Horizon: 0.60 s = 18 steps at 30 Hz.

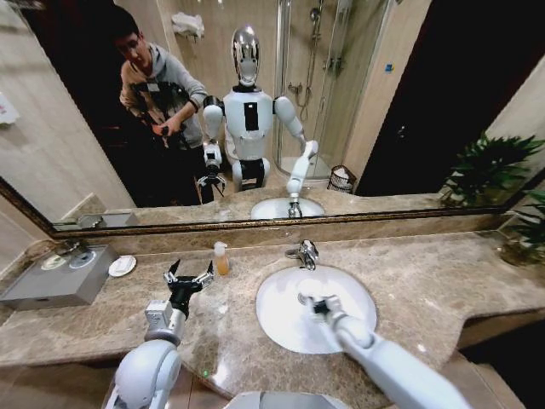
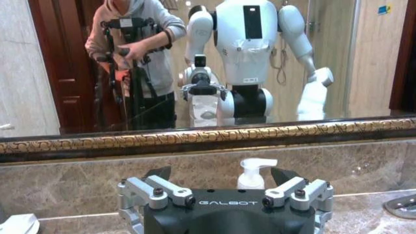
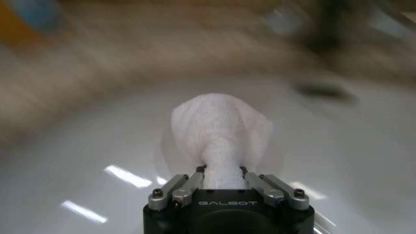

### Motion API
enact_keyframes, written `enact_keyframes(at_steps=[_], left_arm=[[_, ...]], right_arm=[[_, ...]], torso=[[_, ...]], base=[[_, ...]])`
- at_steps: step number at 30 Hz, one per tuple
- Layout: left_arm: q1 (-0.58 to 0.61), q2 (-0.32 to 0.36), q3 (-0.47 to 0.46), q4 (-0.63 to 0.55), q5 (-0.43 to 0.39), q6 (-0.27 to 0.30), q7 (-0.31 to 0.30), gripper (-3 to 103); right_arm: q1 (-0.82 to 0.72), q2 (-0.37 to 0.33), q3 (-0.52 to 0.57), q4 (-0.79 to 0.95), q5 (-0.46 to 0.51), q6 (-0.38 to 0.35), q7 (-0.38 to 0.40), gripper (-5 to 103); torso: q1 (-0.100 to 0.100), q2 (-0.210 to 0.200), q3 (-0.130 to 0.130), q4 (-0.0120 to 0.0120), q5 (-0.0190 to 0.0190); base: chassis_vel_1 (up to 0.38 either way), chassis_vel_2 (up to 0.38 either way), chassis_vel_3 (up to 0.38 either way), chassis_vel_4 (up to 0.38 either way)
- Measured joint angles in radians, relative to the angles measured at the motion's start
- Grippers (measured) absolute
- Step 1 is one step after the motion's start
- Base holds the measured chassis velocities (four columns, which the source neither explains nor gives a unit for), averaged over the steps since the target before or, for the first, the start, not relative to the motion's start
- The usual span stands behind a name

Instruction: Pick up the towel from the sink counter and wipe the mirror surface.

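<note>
At lower left of the head view, the left gripper (image 1: 189, 276) hangs over the beige-brown mottled marble sink counter (image 1: 426, 277), fingers spread and empty; its wrist view shows the same open stance before a white pump bottle (image 2: 255, 174). Right of it, over the white oval basin (image 1: 281, 315) at lower centre, the right gripper (image 1: 312, 302) is pinched on the small thick white terry towel (image 3: 219, 134), which bunches out beyond the fingertips above the basin. The cloth looks light, soft and floppy, unlikely to slip; gripped at one gathered end, its loose bulk should flatten readily against the wide bronze-framed wall mirror (image 1: 409, 102) filling the upper frame.
</note>
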<state>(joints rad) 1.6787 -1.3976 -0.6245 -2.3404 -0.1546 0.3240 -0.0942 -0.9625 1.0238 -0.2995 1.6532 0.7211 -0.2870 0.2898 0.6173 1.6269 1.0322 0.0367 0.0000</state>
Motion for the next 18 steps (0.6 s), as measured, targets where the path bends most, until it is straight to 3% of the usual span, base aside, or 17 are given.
enact_keyframes(at_steps=[4,10,13,18], left_arm=[[0.000,0.000,0.000,0.000,0.000,0.000,0.000,100],[0.000,0.000,0.000,0.000,0.000,0.000,0.000,100],[0.000,0.000,0.000,0.000,0.000,0.000,0.000,100],[0.000,0.000,0.000,0.000,0.000,0.000,0.000,100]], right_arm=[[0.022,-0.001,-0.050,0.095,0.117,0.023,0.048,19],[-0.038,-0.061,-0.012,0.079,0.134,-0.020,0.089,19],[-0.072,-0.108,0.020,0.043,0.112,-0.060,0.103,19],[-0.112,-0.220,0.128,-0.030,-0.056,-0.056,0.075,19]], torso=[[0.000,0.000,0.000,-0.0006,-0.0006],[0.000,0.000,0.000,-0.0004,0.0000],[0.000,0.000,0.000,-0.0006,0.0005],[0.000,0.000,0.000,-0.0004,0.0004]], base=[[0.000,0.000,0.000,0.000],[0.000,0.000,0.000,0.000],[0.000,0.000,0.000,0.000],[0.000,0.000,0.000,0.000]])
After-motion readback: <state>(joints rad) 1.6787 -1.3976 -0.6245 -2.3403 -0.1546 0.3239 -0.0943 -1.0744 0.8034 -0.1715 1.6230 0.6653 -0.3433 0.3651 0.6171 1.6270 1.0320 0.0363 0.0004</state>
